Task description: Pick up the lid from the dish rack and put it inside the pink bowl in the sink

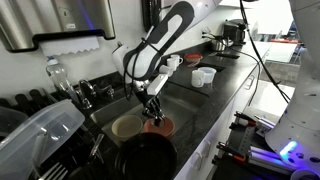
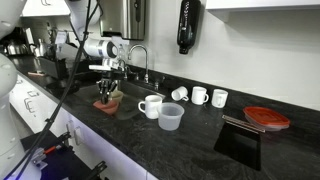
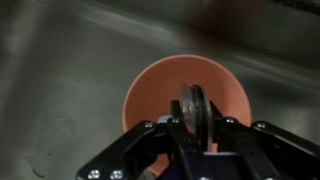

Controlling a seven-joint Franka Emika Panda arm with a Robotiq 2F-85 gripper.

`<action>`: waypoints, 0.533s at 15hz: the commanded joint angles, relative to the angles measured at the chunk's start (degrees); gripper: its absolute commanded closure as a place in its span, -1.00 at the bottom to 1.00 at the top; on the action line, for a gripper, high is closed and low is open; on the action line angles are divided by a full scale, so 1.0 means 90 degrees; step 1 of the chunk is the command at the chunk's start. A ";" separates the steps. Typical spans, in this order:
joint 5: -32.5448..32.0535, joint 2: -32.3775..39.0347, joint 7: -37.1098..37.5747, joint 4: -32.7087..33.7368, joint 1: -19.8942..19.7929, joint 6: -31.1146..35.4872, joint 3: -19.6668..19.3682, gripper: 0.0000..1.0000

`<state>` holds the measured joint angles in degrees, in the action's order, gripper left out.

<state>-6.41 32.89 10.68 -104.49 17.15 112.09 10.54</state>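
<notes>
The steel sink holds the pink bowl on its floor, beside a beige bowl. Directly above the pink bowl hangs the gripper, its jaws pinching the small dark lid on edge over the bowl's hollow.

- My arm is glossy white, with black bands at the joints.
- My hand is black, its linkage bars dotted with pale screws.
</notes>
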 commanded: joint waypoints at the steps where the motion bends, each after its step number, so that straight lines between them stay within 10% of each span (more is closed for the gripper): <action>1: 0.0117 0.0405 -0.0245 0.0564 0.0063 -0.0389 -0.0015 0.87; 8: 0.0116 0.0825 -0.0474 0.0922 0.0147 -0.0859 -0.0004 0.87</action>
<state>-6.32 38.91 8.32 -98.34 18.38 107.80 10.57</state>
